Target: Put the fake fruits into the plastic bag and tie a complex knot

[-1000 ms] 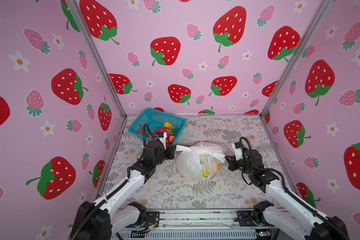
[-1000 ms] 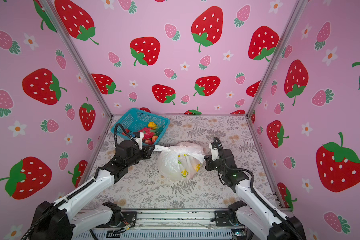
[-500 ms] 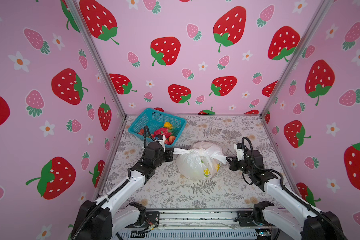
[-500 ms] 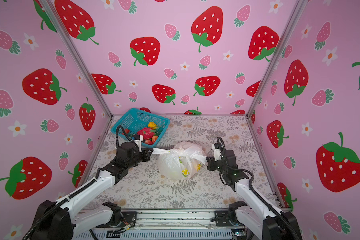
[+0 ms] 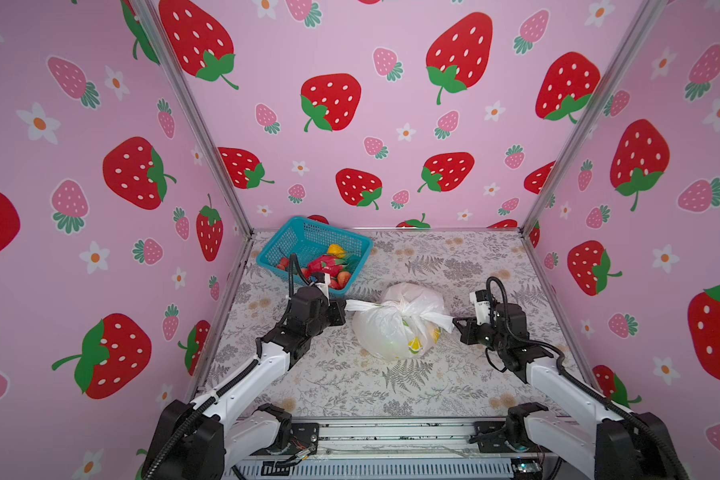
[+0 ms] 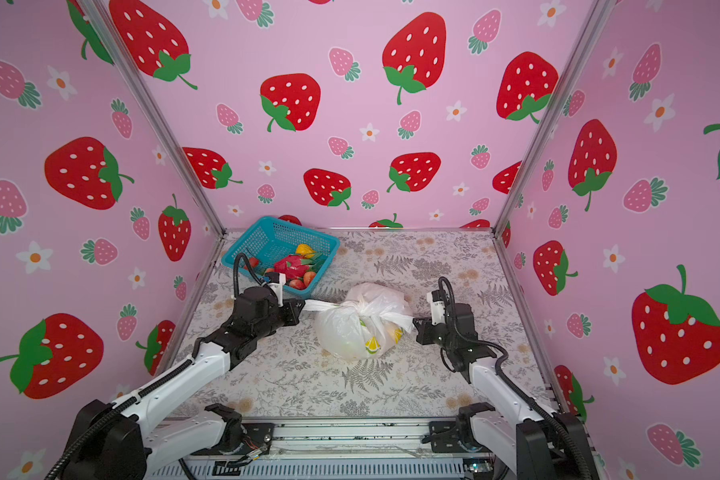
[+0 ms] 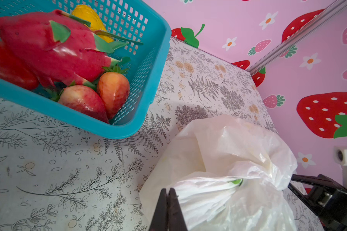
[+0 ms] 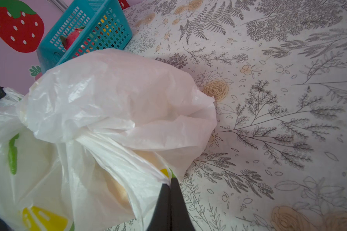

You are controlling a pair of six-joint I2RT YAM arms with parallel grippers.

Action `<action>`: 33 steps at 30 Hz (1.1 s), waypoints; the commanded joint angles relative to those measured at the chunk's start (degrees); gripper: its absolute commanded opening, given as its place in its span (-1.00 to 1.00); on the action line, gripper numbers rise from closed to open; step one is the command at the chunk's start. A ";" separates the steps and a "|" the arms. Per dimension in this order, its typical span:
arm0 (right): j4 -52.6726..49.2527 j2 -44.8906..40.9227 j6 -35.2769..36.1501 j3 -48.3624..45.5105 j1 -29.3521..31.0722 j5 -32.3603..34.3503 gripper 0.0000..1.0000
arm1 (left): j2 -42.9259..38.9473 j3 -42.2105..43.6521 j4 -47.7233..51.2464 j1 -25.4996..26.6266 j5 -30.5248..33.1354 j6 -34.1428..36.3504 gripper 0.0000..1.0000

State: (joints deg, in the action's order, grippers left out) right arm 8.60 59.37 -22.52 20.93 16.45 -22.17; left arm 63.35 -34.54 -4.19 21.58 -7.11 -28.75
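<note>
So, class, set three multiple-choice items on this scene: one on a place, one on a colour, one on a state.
1. Where is the mesh plastic basket?
A. far left corner of the table
B. near right corner
C. on the bag

2. What colour is that basket?
A. teal
B. orange
C. black

3. How do the two end effectors stand?
A. both wide open
B. each shut on a handle strip
C. both holding fruit

Key: 1 A, in both top views it sits by the back-left corner post. 2 A, its mesh walls are teal. 3 B, the left end effector and right end effector each pinch a strip of the translucent white plastic bag.
</note>
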 commanded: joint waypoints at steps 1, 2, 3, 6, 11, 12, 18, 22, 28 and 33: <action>-2.04 -0.17 -1.48 -0.65 -3.00 8.19 -1.00 | -2.43 -0.60 1.46 -2.74 11.93 0.11 -1.00; -2.25 -0.46 -1.31 -0.47 -3.00 8.68 -1.00 | -2.68 -0.36 1.32 -2.70 12.10 0.18 -1.00; -2.51 -0.59 -1.08 -0.45 -2.99 9.29 -1.00 | -2.71 -0.20 1.38 -2.69 12.28 0.23 -1.00; -3.23 -0.93 -0.76 -0.69 -3.07 11.04 -1.00 | -2.38 0.33 1.06 -2.85 12.65 0.45 -1.00; -1.04 0.65 -1.41 -0.80 -3.15 8.34 -1.00 | -1.26 0.42 -0.56 -2.74 10.66 0.28 -1.00; -0.62 0.59 -1.60 -0.72 -3.16 7.42 -1.00 | -1.29 0.53 -1.43 -2.73 9.27 0.28 -1.00; 0.26 -6.56 -0.73 0.89 -3.11 1.78 -0.62 | -4.45 1.10 -4.95 -2.70 1.40 -1.02 -0.59; -2.14 -13.10 0.60 3.78 -3.05 2.65 -0.27 | -8.04 1.62 -3.91 -2.69 0.85 -0.63 -0.06; -3.72 -16.50 3.26 7.09 -3.08 15.70 0.19 | -17.85 5.17 -1.86 -3.47 11.19 2.87 0.52; 2.81 -13.93 3.16 4.36 -3.08 30.45 0.73 | -23.32 8.94 -2.39 -5.68 25.55 8.85 0.82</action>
State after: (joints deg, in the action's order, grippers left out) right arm 8.21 44.01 -19.42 26.76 13.58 -3.36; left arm 41.34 -27.20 -6.17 17.30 7.33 -24.21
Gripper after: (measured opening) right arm 0.835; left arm 0.892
